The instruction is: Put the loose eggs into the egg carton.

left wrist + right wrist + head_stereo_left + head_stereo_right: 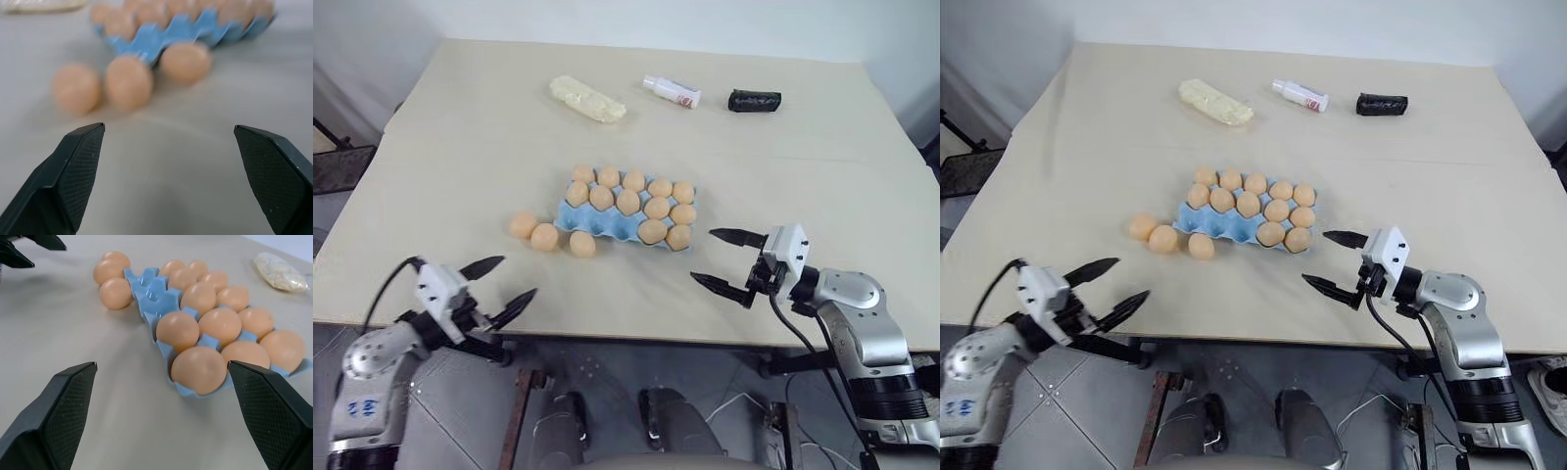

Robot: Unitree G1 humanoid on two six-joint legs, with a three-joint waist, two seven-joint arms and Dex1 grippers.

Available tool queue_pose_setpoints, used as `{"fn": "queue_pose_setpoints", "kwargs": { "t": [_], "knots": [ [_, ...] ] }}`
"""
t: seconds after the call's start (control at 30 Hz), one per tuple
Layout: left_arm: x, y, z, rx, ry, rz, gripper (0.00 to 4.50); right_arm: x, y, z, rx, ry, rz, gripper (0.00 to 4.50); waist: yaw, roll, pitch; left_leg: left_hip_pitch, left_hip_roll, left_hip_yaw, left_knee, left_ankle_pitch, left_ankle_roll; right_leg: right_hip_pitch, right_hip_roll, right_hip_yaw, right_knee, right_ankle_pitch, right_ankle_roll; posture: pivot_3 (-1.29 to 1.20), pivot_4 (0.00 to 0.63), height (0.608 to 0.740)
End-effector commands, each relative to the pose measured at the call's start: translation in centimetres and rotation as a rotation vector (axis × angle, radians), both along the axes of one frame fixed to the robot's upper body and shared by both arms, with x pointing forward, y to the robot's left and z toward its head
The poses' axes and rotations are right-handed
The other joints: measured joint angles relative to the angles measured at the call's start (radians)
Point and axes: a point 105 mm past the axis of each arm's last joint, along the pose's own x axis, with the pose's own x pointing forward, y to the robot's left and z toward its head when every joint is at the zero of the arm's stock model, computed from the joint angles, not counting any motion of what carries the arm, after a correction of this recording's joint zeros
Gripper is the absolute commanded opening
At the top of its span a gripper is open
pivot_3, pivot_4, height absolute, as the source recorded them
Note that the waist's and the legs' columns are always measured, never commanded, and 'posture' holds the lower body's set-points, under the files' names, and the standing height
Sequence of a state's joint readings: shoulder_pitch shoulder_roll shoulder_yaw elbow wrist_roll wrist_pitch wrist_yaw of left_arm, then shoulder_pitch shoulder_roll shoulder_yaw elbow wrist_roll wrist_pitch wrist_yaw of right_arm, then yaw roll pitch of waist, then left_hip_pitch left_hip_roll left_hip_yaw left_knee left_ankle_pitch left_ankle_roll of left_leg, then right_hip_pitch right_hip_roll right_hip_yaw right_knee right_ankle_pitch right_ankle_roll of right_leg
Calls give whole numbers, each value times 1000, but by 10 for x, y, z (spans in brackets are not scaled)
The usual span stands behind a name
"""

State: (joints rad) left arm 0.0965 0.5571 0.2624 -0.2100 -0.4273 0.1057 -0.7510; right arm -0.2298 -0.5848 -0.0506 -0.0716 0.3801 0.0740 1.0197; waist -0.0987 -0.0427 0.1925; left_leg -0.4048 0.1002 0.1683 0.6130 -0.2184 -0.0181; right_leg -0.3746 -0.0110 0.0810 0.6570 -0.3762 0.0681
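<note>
Nearest, left gripper (499, 284) at the table's (460, 147) front edge, jaws spread wide and empty, aimed toward the three loose eggs (544, 237); right gripper (728, 260) on the other side, likewise wide apart and holding nothing, facing the short end of the egg carton (579, 220).

Farther in, loose eggs in a short row on the bare tabletop just beside the carton's left front corner, the rightmost touching or nearly touching the blue rim; carton mid-table, most cups filled, empty cups apparently at that same left end.

For a clean pick, probably best to take the egg nearest the left gripper first; approach low and level, straddle one egg alone without nudging its neighbours, close gently on the smooth shell, lift clear before crossing the rim.

Beyond, pale yellow packet (587, 99), small white bottle (672, 91) and dark roll (754, 100) along the far side, well apart from the work.
</note>
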Motion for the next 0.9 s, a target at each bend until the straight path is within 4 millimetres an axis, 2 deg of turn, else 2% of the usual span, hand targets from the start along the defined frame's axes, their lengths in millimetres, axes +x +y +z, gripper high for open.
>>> {"fn": "queue_pose_setpoints", "kwargs": {
  "t": [0.03, 0.17, 0.37, 0.53, 0.9],
  "knots": [
    [6, -32, 11, -24, -38, -17, 4500, -3, 2, 11, -5, -64, 2, 4480, 4, 0, 0, 0, 0, 0, 0, 1, 1, 0, 0, 0, 0, 0, 0, 0, 150, 740],
    [15, -66, 4, -35, -10, 14, 4500, -5, 5, 11, -2, -65, 5, 4480, 10, 0, 0, 0, 0, 0, 1, 4, -1, 0, 2, 2, 0, 0, 0, 0, 150, 740],
    [32, -93, -7, -39, 28, 83, 4500, -9, 12, 13, 9, -65, 16, 4480, 14, 0, 0, 1, 1, 0, 2, 4, -2, 0, 3, 2, 1, 0, 0, 0, 150, 740],
    [50, -96, -11, -29, 40, 184, 4500, -10, 14, 15, 11, -65, 18, 4480, 16, 0, 0, 0, 0, 0, 3, 5, -1, 0, 2, 3, 2, 1, 2, 0, 150, 740],
    [65, -113, -13, -68, 50, 225, 4500, -9, 14, 17, 17, -72, -3, 4480, 17, 0, 0, 1, 0, 0, 3, 6, -1, 0, 2, 3, 2, 1, 2, 0, 150, 740]
  ]
}}
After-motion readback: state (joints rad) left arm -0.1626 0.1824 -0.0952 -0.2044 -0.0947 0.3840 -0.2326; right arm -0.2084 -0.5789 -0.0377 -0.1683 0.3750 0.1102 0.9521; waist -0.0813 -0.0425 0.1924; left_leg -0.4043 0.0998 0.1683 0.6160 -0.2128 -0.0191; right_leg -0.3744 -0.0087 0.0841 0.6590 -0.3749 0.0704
